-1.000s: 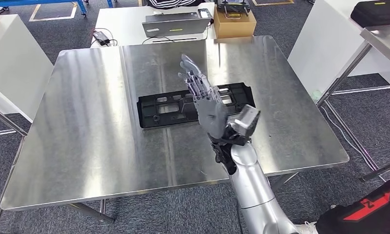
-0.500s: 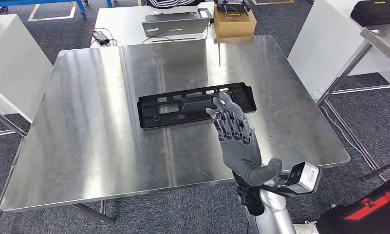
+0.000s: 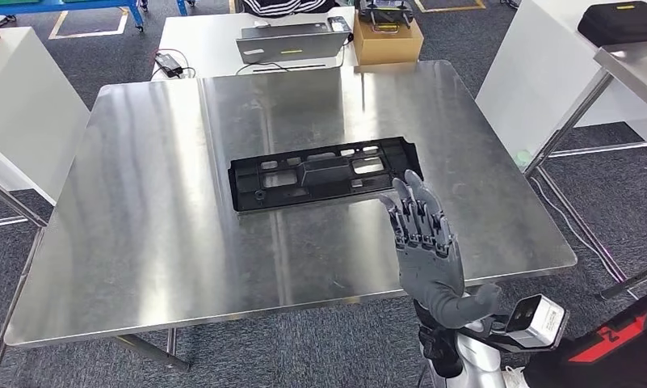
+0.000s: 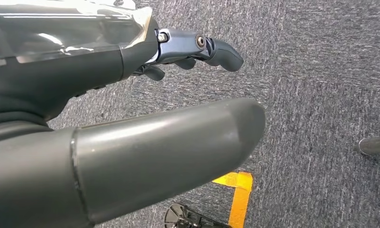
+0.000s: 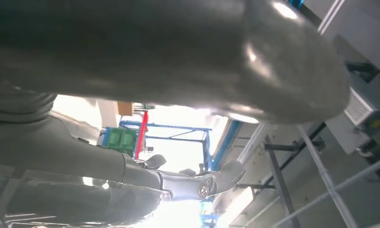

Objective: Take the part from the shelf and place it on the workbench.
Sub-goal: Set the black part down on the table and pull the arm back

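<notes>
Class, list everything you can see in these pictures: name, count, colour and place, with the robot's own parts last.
Black plastic part: one, black, lying flat mid-workbench.
Workbench: one, bare steel, centre.
Laptop: one, grey, on white table behind.
White table: one, beyond the workbench.
Cardboard box: one, brown, beside the laptop.
Black case: one, on the shelf at right.
Right hand: one, grey, fingers spread, above the near edge, holding nothing.
Left hand: one, grey, hanging over carpet.

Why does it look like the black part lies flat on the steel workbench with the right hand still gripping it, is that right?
Not quite. In the head view the black part does lie flat on the steel workbench, but the right hand holds nothing: it is open, fingers spread, apart from the part, nearer the robot.
</notes>
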